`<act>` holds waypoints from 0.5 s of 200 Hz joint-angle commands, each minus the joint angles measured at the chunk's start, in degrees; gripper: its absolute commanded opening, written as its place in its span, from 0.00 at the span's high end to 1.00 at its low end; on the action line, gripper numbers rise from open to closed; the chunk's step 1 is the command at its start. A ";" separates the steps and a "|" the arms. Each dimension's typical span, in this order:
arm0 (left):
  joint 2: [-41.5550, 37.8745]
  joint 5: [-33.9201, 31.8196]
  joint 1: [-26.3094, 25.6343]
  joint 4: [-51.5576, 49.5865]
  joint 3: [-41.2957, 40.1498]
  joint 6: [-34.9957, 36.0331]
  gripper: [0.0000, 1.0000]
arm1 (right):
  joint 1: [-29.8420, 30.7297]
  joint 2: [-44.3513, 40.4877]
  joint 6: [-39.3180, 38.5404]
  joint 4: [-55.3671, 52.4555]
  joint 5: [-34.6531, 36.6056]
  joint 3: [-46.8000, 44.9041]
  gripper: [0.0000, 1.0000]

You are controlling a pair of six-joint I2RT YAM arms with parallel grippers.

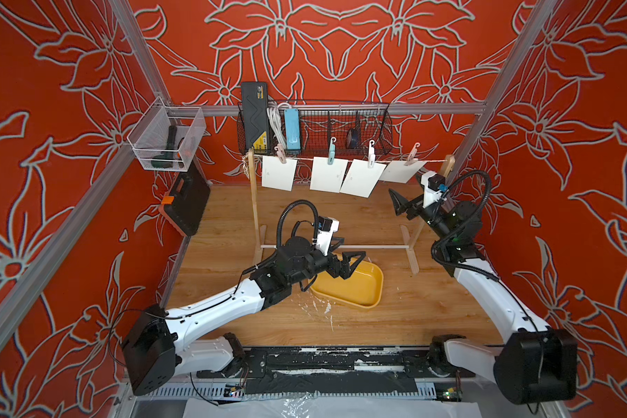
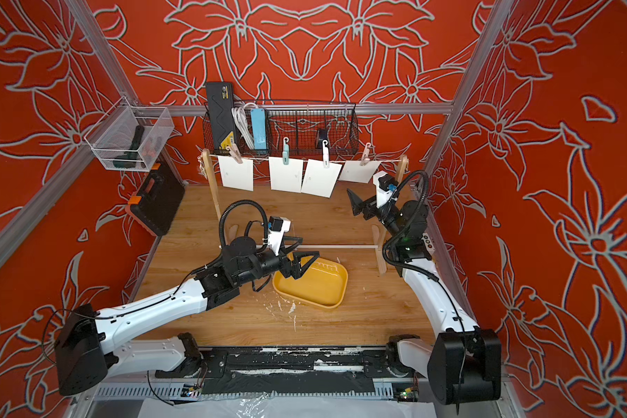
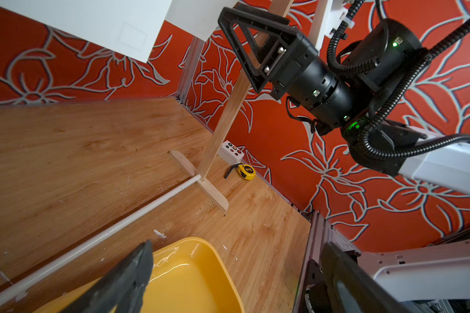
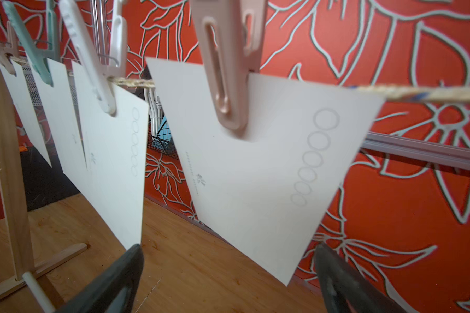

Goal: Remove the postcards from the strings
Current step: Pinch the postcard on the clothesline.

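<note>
Four postcards [image 1: 328, 174] are hanging clipped along the string [image 1: 431, 161], none off yet. The right gripper [image 1: 396, 202] is hovering near the rightmost card [image 4: 255, 176], spread wide and holding nothing, so the first grab is being lined up. Next it's needing to close on that card's lower edge and tug it from the pink clothespin [image 4: 228, 81]. The left gripper [image 1: 352, 262] is hanging spread and empty over the yellow tray [image 1: 359, 289] on the tabletop [image 1: 431, 307].

Four white paper postcards [image 1: 278, 173] hang under the thin beige twine string [image 1: 304, 158]. Behind the string is a black wire basket [image 1: 341, 139]. In front of it lies a yellow plastic tray [image 1: 378, 286]
</note>
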 commanded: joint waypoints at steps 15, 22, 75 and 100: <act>-0.51 1.21 0.79 1.51 -0.43 0.01 0.05 | 0.61 1.91 0.04 2.39 -1.49 3.52 0.02; -0.64 1.16 0.84 1.51 -0.54 0.09 0.05 | 0.63 2.07 0.31 2.38 -2.54 3.83 0.02; -0.99 1.56 1.22 1.74 -1.20 -0.25 0.05 | 0.63 -2.95 0.52 -3.65 -8.80 3.31 0.05; -0.54 1.98 1.32 2.74 -1.00 -0.76 0.05 | 0.64 -6.50 -0.29 -9.13 -12.01 3.09 0.05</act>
